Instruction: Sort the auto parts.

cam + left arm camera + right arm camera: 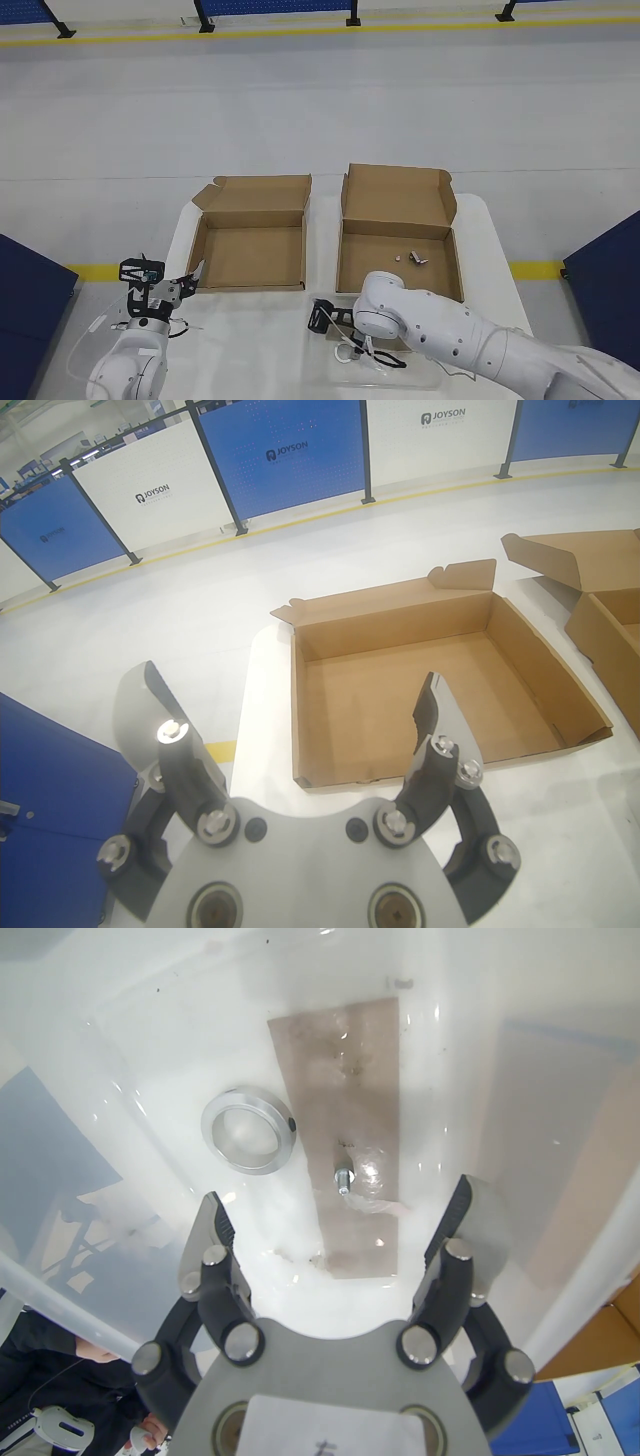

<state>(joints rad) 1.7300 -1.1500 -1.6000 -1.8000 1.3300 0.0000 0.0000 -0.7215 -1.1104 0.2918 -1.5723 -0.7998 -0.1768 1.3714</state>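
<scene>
Metal ring (246,1129): lies flat on the floor of the clear plastic bin (530,1138), hole up, with a small dark hole in its outer wall.
Bolt (343,1179): small and silver, inside the same bin, near the ring but not touching it. It sits over a brown patch (350,1068) that shows through the bin's floor.
Glossy scrap (372,1188): clear, just beside the bolt. What it is cannot be told.
Right jaws: spread wide and gripping nothing. They are held above the bin's floor, with the bolt ahead of them between the lines of the two fingers (457,1208) and the ring off to one side.
Bin's place: on the near part of the bench (260,320), in front of the right box.
Right box (440,275): open cardboard, lid flap standing at its far side. Two small parts (418,259) lie around the middle of its floor, close together.
Left box (250,255): open cardboard, just beside the right box and apart from it, lid flap back.
Left jaws: spread wide and gripping nothing. They are held over the bench's left edge, close to the left box's near corner, one fingertip (432,700) pointing over that box's floor.
</scene>
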